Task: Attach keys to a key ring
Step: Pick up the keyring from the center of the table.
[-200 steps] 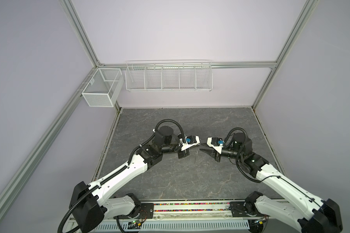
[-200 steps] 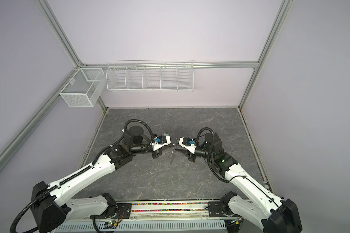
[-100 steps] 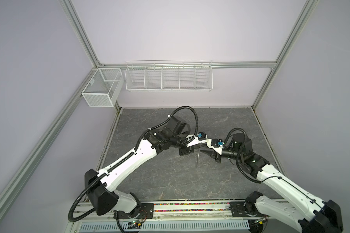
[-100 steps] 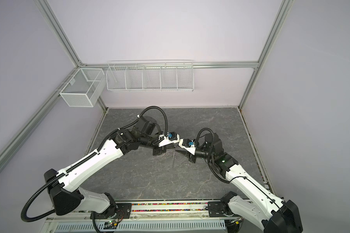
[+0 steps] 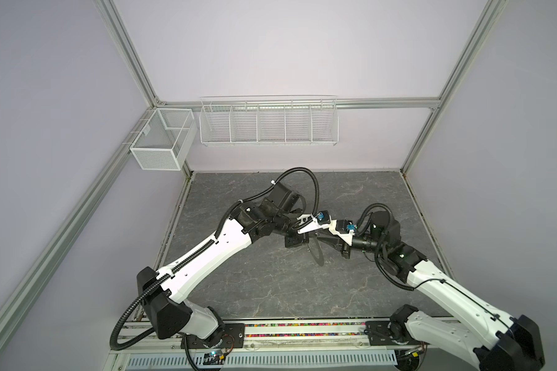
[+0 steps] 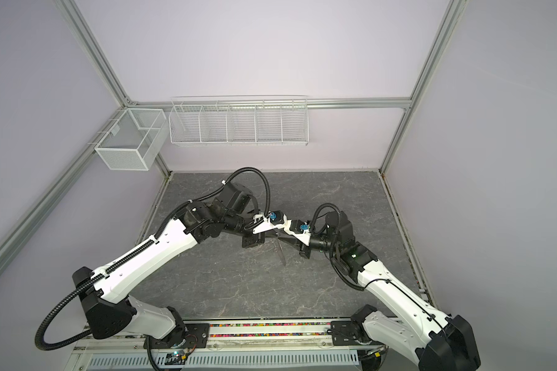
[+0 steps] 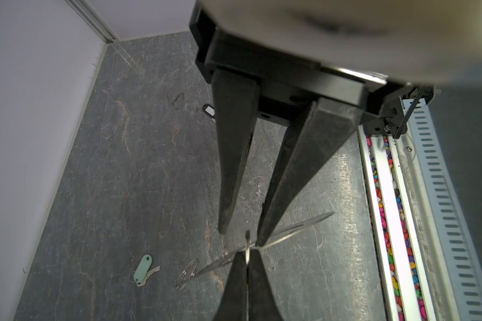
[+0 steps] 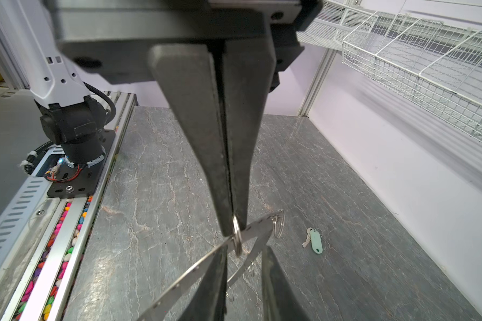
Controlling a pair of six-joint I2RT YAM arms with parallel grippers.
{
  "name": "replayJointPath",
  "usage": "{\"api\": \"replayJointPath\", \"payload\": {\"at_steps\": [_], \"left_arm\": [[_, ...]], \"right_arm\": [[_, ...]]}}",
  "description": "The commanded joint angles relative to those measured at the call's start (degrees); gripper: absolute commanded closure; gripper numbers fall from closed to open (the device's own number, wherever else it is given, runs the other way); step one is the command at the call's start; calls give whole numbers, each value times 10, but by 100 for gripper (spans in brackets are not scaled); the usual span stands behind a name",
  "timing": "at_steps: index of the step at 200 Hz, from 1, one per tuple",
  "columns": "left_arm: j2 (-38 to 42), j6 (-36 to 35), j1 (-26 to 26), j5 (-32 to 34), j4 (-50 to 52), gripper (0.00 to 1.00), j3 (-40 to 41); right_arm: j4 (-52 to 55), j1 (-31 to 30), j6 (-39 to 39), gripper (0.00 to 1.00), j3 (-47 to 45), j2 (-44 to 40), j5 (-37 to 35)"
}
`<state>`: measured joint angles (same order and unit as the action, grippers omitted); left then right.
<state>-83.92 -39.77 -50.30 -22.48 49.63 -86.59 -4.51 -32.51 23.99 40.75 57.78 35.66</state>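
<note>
The key ring point(image 5: 317, 254) point(image 6: 280, 252) is a flat grey metal hoop hanging above the mat, between the two grippers. In the left wrist view my left gripper point(image 7: 246, 254) is shut on a small wire loop at the ring's point(image 7: 295, 228) rim. My right gripper point(image 8: 244, 250) stands open, its fingers on either side of the ring's point(image 8: 195, 271) band. One key with a pale green tag point(image 7: 143, 269) point(image 8: 315, 241) lies flat on the mat. A black tag point(image 7: 208, 110) lies farther off, its key hidden behind a finger.
The dark marbled mat point(image 5: 270, 289) is walled on three sides. A white wire basket rack point(image 5: 269, 122) hangs on the back wall and a mesh box point(image 5: 163, 139) on the left rail. A rail with coloured pebbles point(image 7: 387, 211) runs along the front edge.
The left wrist turned, tilting the hanging ring at the right gripper. The grippers, close together a second ago, still meet at the ring. The right jaws narrowed a little.
</note>
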Motion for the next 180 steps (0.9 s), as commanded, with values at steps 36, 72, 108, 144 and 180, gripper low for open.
{"api": "replayJointPath", "payload": {"at_steps": [36,72,108,144,180], "left_arm": [[-9,-17,-7,2,23,100,-13],[-10,-15,-7,2,20,100,-11],[-10,-14,-8,0,19,100,-9],[-11,-17,-8,-5,18,100,-7],[-1,-12,-7,11,-15,96,12]], "right_arm": [[-54,-4,-18,78,-8,1,27],[-71,-4,-27,81,-13,0,29],[-78,-4,-32,83,-15,0,33],[-84,-4,-39,89,-16,-1,36],[-105,-3,-56,93,-25,0,34]]}}
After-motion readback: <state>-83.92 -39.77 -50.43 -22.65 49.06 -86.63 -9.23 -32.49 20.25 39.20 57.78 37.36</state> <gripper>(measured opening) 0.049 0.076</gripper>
